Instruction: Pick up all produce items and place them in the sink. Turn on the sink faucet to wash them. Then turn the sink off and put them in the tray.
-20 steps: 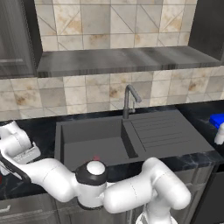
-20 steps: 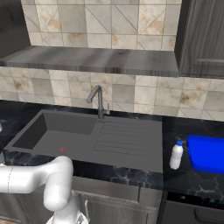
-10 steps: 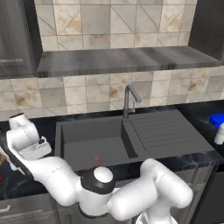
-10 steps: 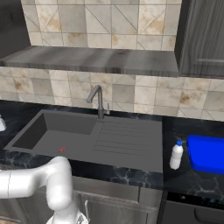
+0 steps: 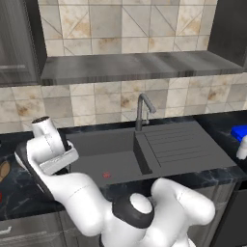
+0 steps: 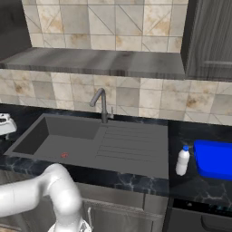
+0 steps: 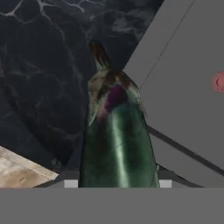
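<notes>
Now clamped on the dark green eggplant (image 7: 116, 144) between the gripper (image 7: 114, 181) jaws, above the counter edge beside the sink (image 7: 183, 87). Best carried well over the basin, lowered close before release

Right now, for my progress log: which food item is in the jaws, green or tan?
The dark green oval, held between the jaws; the tan-brown item lies on the counter.

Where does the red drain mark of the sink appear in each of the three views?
Left base view: red drain mark on the basin floor, lower left of centre.
Right base view: it lies at left, on the basin floor.
Hand view: it sits at the right edge.
Shared landmark: the sink around it.
</notes>
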